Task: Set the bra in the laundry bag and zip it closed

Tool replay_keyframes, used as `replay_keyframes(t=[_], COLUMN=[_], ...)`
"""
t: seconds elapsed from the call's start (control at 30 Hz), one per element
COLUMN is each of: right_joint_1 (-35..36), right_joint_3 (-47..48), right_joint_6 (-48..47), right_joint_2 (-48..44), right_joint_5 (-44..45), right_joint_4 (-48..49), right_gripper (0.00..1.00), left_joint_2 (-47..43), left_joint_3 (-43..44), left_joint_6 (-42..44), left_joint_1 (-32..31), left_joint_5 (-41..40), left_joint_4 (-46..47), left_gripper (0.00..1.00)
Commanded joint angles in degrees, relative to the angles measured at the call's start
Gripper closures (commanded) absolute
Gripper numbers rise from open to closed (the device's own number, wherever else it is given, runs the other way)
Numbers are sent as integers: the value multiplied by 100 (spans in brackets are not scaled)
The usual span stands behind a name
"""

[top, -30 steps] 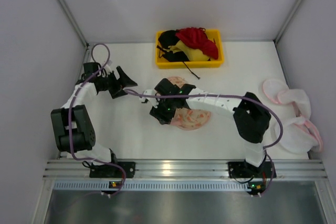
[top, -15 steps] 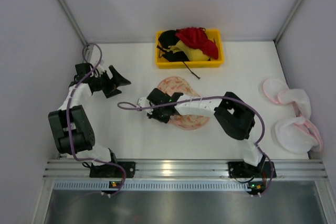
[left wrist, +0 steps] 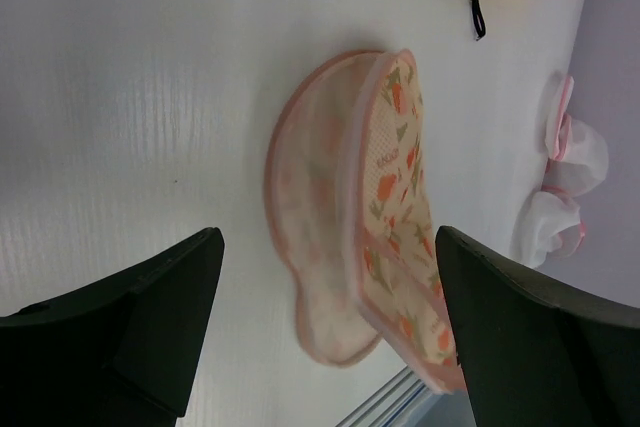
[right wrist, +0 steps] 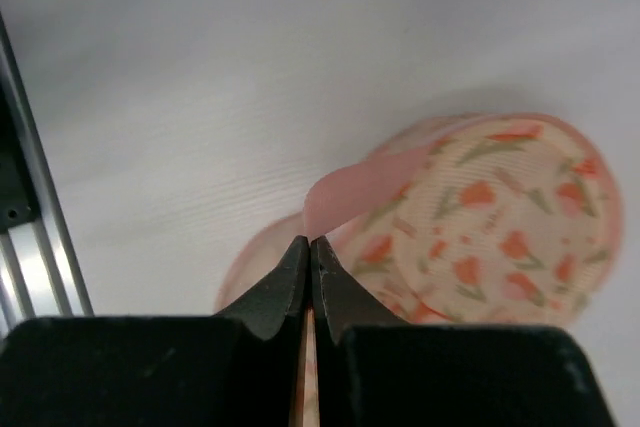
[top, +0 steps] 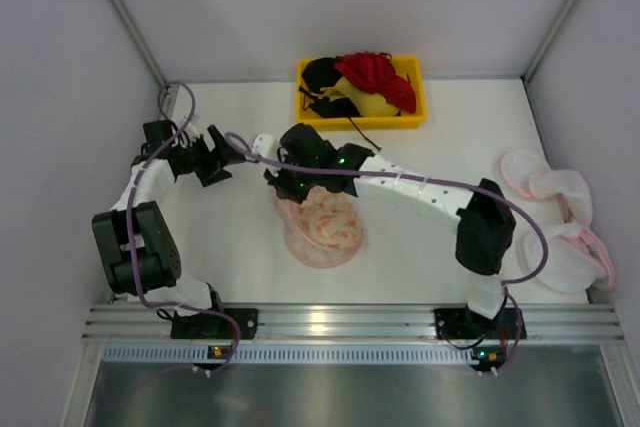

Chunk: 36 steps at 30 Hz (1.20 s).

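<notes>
The laundry bag [top: 322, 229], cream-pink mesh with orange print, is near the table's middle, one lobe raised off the surface. My right gripper [top: 284, 185] is at the bag's far-left end, shut on its pink zip trim [right wrist: 350, 192]. The right wrist view shows the two fingertips [right wrist: 310, 240] pressed together on that trim, with the printed lobe [right wrist: 490, 237] beyond. My left gripper [top: 232, 147] is open and holds nothing, left of the bag. In the left wrist view the laundry bag [left wrist: 385, 237] shows between its wide-apart fingers [left wrist: 328, 237]. The red bra [top: 375, 77] lies in the yellow bin.
The yellow bin [top: 360, 123] at the back centre also holds black and yellow bras, with a black strap [top: 362, 133] trailing onto the table. Plain white pink-edged bags [top: 560, 222] lie at the right edge. A metal rail [top: 350, 322] runs along the near edge.
My right gripper has shut on the bag's trim and swung back and left. The bag has been dragged left and turned, one lobe raised. The left gripper has hardly moved.
</notes>
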Motion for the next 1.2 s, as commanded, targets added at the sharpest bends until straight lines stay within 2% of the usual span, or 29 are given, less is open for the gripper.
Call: replay_keyframes(t=[0.0, 0.13, 0.33, 0.57, 0.73, 0.8, 0.87, 0.9, 0.93, 1.0, 1.07, 1.17], right_joint_1=[-539, -1260, -2561, -3239, -3740, -3898, -4003, -4082, -4135, -4285, -4338, -4347], right_joint_3=[323, -467, -2637, -4658, -5127, -5215, -5145, -5101, -5031, -4715, -4304, -3575], right_joint_6=[586, 1026, 1553, 1579, 1755, 1782, 1799, 1799, 1782, 1694, 1493, 1176], right_joint_2=[-928, -1866, -3124, -3689, -3794, -3830, -3847, -3856, -3865, -3874, -3909, -3717], right_joint_5=[-222, -12, 182, 200, 121, 121, 190, 278, 331, 358, 375, 384], right_joint_4=[238, 404, 563, 993, 950, 889, 810, 705, 625, 450, 335, 448], right_gripper=[100, 100, 100, 100, 100, 91, 73, 54, 48, 45, 36, 18], left_joint_2=[-174, -227, -332, -17, 274, 335, 441, 485, 511, 573, 599, 669], left_joint_3=[-51, -95, -148, -43, 142, 142, 212, 238, 256, 361, 484, 590], left_joint_6=[178, 284, 618, 855, 1040, 1049, 1040, 1031, 1023, 1049, 1180, 1399], left_joint_1=[-28, -142, -642, -1285, -1487, -1733, -1856, -1891, -1944, -1979, -2023, -2102], left_joint_5=[153, 91, -339, -1051, -1324, -1455, -1526, -1544, -1527, -1474, -1421, -1491], left_joint_4=[242, 242, 233, -13, -268, -268, -268, -259, -268, -259, -268, -268], left_gripper=[8, 9, 12, 18, 21, 22, 23, 23, 23, 23, 23, 23])
